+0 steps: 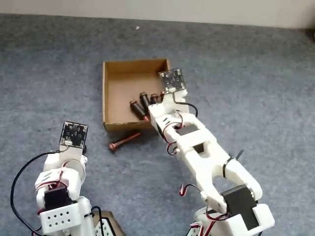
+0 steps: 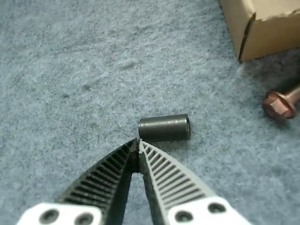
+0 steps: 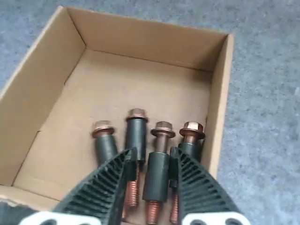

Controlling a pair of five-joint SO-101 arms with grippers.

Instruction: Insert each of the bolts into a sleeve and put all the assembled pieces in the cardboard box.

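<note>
— So, how far along is the job on this grey surface (image 1: pixel 246 59)?

— Most of the way, by the look of it. Four assembled pieces (image 3: pixel 136 133), each a copper-coloured bolt pushed through a dark sleeve, lie side by side on the floor of the cardboard box (image 3: pixel 140 42), heads all turned the same way.

— And the right claw (image 3: pixel 153 152)?

— Hanging over the box, jaws parted, one finger on either side of the third piece. The gap looks a little wider than that sleeve, so I judge it grips nothing.

— What is left outside?

— One set. A loose bolt (image 1: pixel 124 140) lies on the surface just beside the box wall nearest the arms. A bare sleeve (image 2: pixel 164 127) lies on its side near it, the two apart and not yet joined.

— Where is the left claw (image 2: pixel 138 143)?

— Low over the surface, jaws closed together on nothing, tips just beside one end of that bare sleeve. Whether they touch it I cannot tell.

— So the remaining work?

— As I read it: pick up the last sleeve and the loose bolt, slide one into the other, and drop the pair in with the four. The sleeve is round and lying flat, so it could roll if nudged, and the left claw would have to open first.
</note>
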